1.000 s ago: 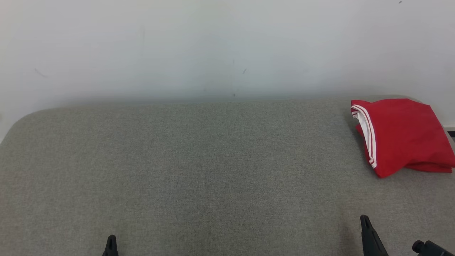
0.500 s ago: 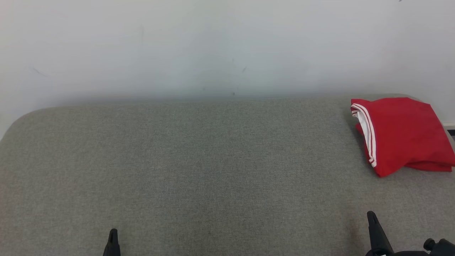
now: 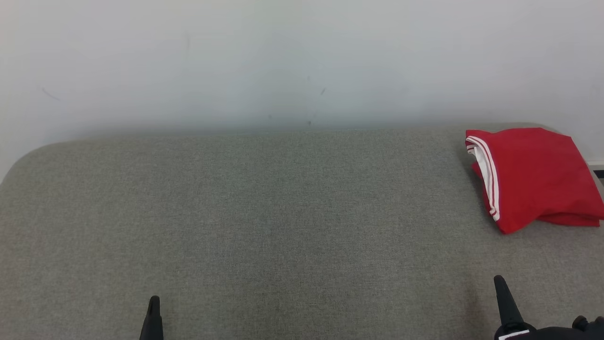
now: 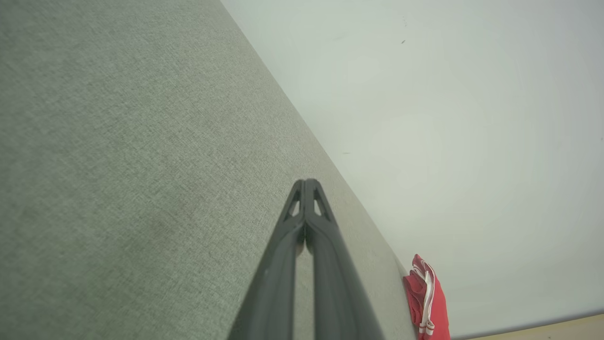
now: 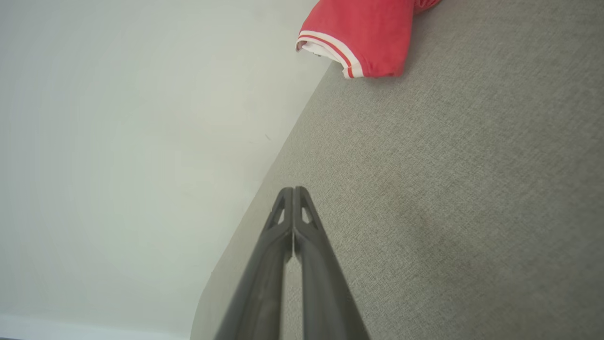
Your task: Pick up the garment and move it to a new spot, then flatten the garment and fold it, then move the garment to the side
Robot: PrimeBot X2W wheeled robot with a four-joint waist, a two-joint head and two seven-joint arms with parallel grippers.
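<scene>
Viewing a folded red cloth garment with white-striped trim [image 3: 538,179], lying at the far right corner of a grey fabric-covered surface with rounded corners [image 3: 283,212], by the white wall [image 3: 283,56]. Leaving broad open fabric to its left. Showing at the near edge, well apart from the garment: left gripper [image 3: 154,304] and right gripper [image 3: 499,285], fingers pressed together, gripping nothing.

Grey woven fabric surface [image 3: 283,212] underneath, corners rounded. Plain white wall [image 3: 283,56] straight ahead, beyond its far edge, faintly scuffed.
</scene>
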